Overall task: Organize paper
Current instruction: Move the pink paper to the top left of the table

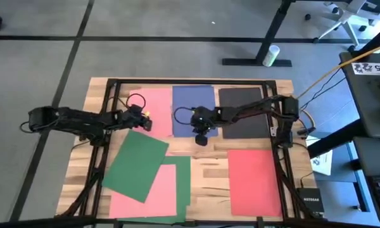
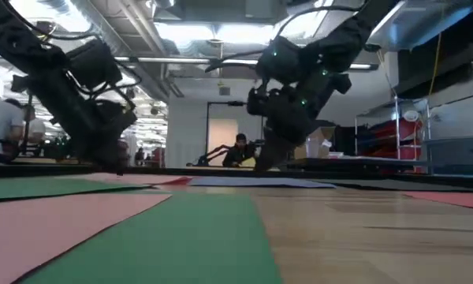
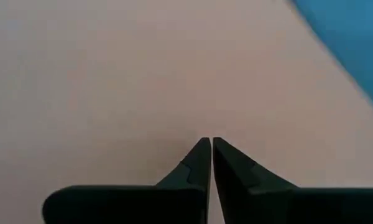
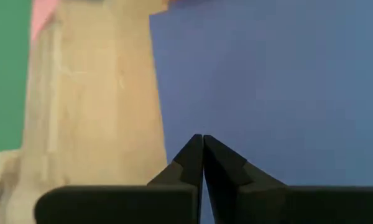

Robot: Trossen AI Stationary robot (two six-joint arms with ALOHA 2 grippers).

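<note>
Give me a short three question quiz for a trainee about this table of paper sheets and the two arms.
1. True or false: the left gripper is shut over the flat pink construction-paper sheet.
2. Which sheet is the right gripper over? A) the blue construction-paper sheet B) black C) red
3. Fill in: the tilted green construction-paper sheet overlaps another ____ sheet.

Key: 1 true; 2 A; 3 green.
</note>
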